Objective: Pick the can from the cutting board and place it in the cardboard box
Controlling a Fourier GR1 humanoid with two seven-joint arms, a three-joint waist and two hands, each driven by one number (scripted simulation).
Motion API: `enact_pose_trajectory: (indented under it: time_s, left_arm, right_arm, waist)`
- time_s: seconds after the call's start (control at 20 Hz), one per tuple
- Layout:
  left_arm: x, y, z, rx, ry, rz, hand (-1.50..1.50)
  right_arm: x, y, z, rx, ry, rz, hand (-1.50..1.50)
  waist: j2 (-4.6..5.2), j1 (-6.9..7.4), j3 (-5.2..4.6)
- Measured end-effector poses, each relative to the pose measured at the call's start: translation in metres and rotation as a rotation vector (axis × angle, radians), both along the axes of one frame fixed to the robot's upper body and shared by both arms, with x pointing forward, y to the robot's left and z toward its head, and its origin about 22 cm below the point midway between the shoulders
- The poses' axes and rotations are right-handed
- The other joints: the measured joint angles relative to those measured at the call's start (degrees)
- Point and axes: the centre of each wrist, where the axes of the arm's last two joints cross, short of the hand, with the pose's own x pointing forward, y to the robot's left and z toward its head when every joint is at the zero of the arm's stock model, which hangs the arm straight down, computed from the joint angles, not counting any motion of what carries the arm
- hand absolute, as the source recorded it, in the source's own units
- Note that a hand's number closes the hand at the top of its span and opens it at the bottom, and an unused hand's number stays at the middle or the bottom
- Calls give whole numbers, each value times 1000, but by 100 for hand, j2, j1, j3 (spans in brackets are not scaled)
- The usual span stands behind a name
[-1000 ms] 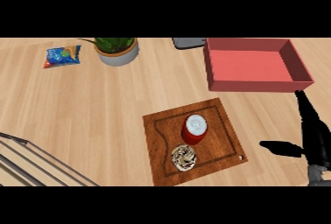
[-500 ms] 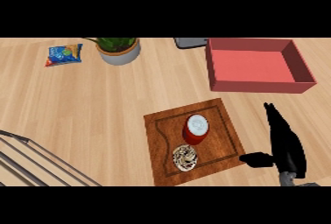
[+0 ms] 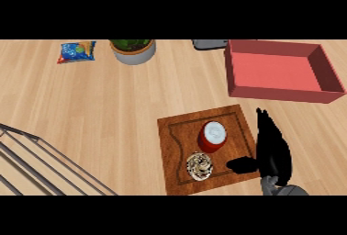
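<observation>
Beside the can, the open right hand hovers

Can on cutting board, cardboard box behind-right.

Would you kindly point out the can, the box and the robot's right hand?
can [image 3: 213, 136], head view, its pale top.
box [image 3: 278, 93], head view, its near wall.
right hand [image 3: 272, 148], head view, its palm.

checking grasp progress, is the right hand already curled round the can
No, the right hand is open beside the cutting board's right edge, apart from the red can standing on it.
</observation>
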Motion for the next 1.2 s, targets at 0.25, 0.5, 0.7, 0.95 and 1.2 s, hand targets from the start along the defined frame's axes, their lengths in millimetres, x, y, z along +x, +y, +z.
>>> enact_pose_trajectory:
  time_s: [0.25,0.5,0.7,0.95,1.2]
  left_arm:
    - [18,-15,-3,-2,-10,-68,0]
    - [33,-26,-6,-8,-27,-96,0]
    - [42,-34,-9,-11,-36,-110,0]
    - [51,-43,-11,-32,-40,-102,0]
    - [59,-50,-14,2,-27,-140,0]
  right_arm:
    - [2,32,8,-29,47,-52,-150]
    - [3,53,9,-46,72,-82,-150]
    - [4,62,12,-69,67,-100,-150]
    - [4,64,11,-103,65,-118,-150]
    - [3,65,9,-121,87,-125,-150]
  waist:
    - [34,247,17]
    - [47,429,32]
    - [40,556,54]
    - [33,653,71]
    - [42,749,82]
